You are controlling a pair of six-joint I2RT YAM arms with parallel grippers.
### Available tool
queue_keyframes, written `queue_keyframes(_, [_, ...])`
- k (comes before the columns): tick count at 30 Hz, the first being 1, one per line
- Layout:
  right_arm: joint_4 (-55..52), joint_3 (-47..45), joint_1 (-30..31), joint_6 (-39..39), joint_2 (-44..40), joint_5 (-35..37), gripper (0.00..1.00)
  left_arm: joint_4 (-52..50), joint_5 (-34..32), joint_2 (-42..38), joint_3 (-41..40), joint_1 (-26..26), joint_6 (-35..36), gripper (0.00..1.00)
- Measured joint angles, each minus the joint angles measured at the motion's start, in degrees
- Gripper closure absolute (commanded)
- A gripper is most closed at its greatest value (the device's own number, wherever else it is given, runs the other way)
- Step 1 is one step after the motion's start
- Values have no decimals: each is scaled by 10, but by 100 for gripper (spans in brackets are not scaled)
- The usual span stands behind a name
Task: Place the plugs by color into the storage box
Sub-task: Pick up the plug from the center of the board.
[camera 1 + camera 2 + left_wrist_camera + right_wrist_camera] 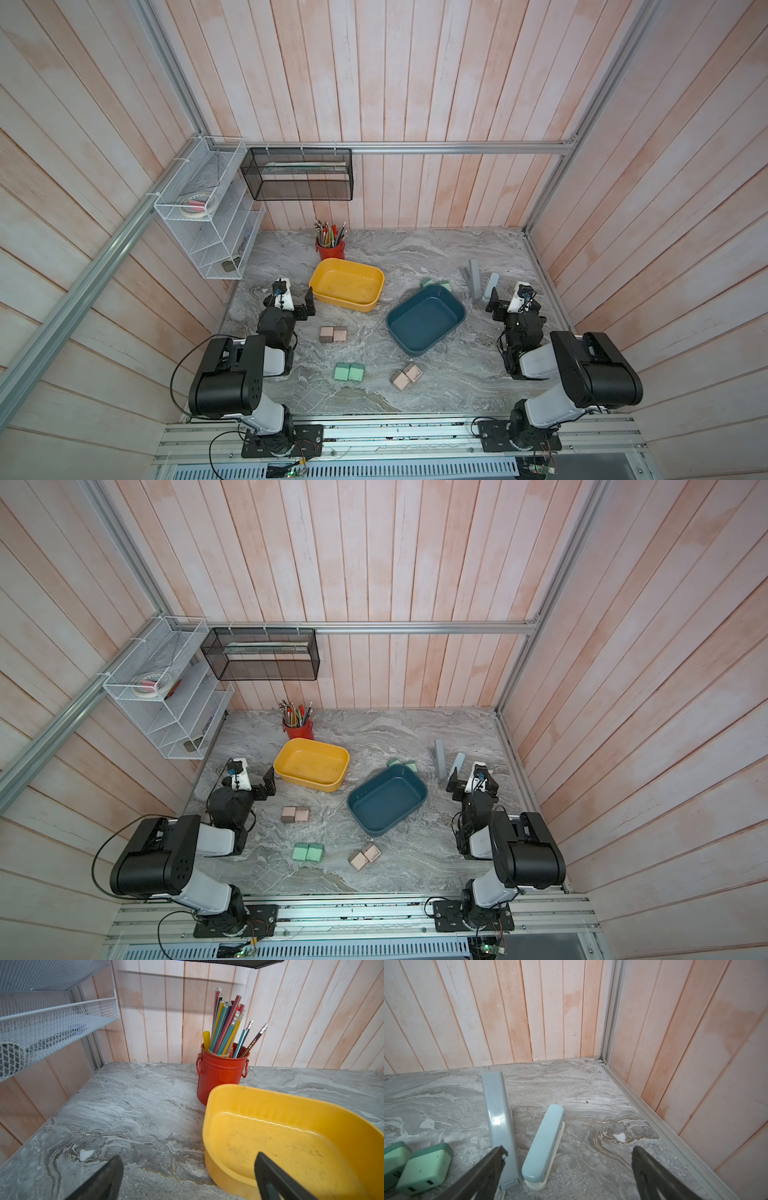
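Empty, the left gripper (189, 1156) and right gripper (569, 1148) are gaping. Green plugs (436, 284) are lying behind the blue tub (424, 322), ports (430, 1182) showing only at the right wrist; other plugs (333, 334) in front. Pencil (254, 1040) print is blurring unreadably.

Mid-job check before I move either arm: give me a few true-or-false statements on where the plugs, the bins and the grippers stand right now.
1. The yellow bin and the blue bin hold no plugs. True.
2. Two green plugs lie just behind the blue bin. True.
3. The left gripper grips a green plug. False: it is open and empty, next to the yellow bin.
4. Two tan plugs sit in the yellow bin. False: both tan pairs lie on the table, in front of the bins.
5. The right gripper is open. True.
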Motion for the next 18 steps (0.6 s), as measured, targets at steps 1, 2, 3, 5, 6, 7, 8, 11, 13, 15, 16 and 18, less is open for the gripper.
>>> queue_keyframes(1, [0, 0, -1, 0, 0, 0, 2, 2, -2, 0, 0, 0, -2, 0])
queue_keyframes(2, [0, 0, 0, 1, 0, 1, 2, 0, -4, -2, 0, 0, -4, 0])
queue_keyframes(3, [-1, 0, 0, 2, 0, 4, 2, -12, -9, -9, 1, 0, -6, 0])
queue_keyframes(5, [-46, 14, 1, 10, -15, 26, 2, -78, -21, -40, 17, 0, -12, 0])
queue_keyframes(6, [-92, 33, 1, 20, -30, 41, 2, -113, -25, -57, 33, 0, -17, 0])
queue_keyframes(7, [-150, 62, 0, 32, -46, 57, 2, -153, -30, -76, 54, 1, -26, 0])
queue_keyframes(8, [-217, 103, 0, 46, -62, 70, 2, -196, -36, -95, 81, 1, -40, 0])
queue_keyframes(11, [-386, 226, 0, 87, -88, 73, 2, -360, -62, -139, 179, 0, -103, 0])
queue_keyframes(13, [-475, 279, 1, 116, -100, 56, 2, -484, -85, -154, 254, -3, -156, 0])
queue_keyframes(15, [-555, 310, 5, 143, -110, 38, 2, -595, -101, -170, 313, -12, -209, 0])
queue_keyframes(16, [-600, 322, 9, 157, -113, 27, 2, -642, -101, -182, 331, -18, -234, 0])
queue_keyframes(18, [-683, 340, 20, 181, -114, 7, 2, -728, -90, -202, 353, -28, -276, 0])
